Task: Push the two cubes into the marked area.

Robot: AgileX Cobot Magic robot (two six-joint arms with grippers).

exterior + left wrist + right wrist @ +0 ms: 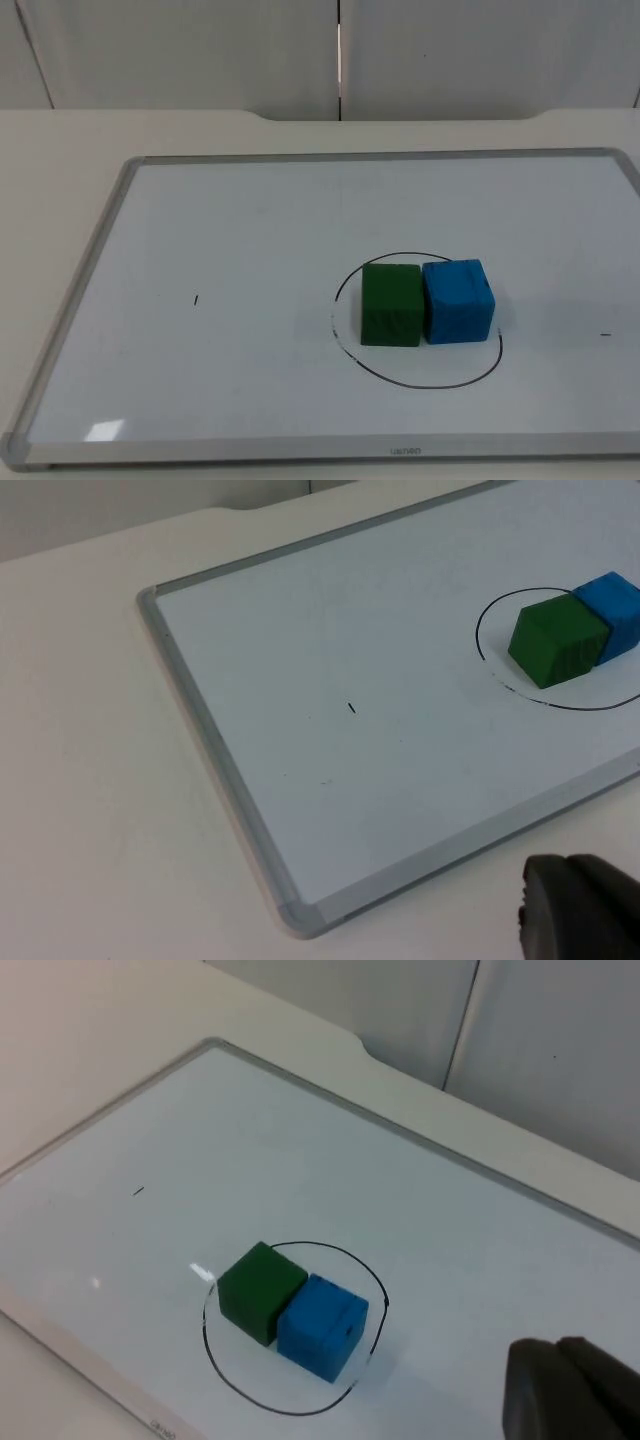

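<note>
Left gripper (pixel 580 910) raised off the whiteboard's (pixel 90 300) near corner; right gripper (pixel 570 1390) raised beside the circle (pixel 418 318). Finger spread: both shut. Green cube (pixel 391 304) and blue cube (pixel 458 300) touching, side by side inside the circle.

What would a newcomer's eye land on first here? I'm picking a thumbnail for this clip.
First, the two bright cubes: the green cube and the blue cube sit side by side, touching, inside the black circle drawn on the whiteboard. The blue cube's outer edge stays just inside the line. The whiteboard itself, grey-framed, covers most of the white table.
</note>
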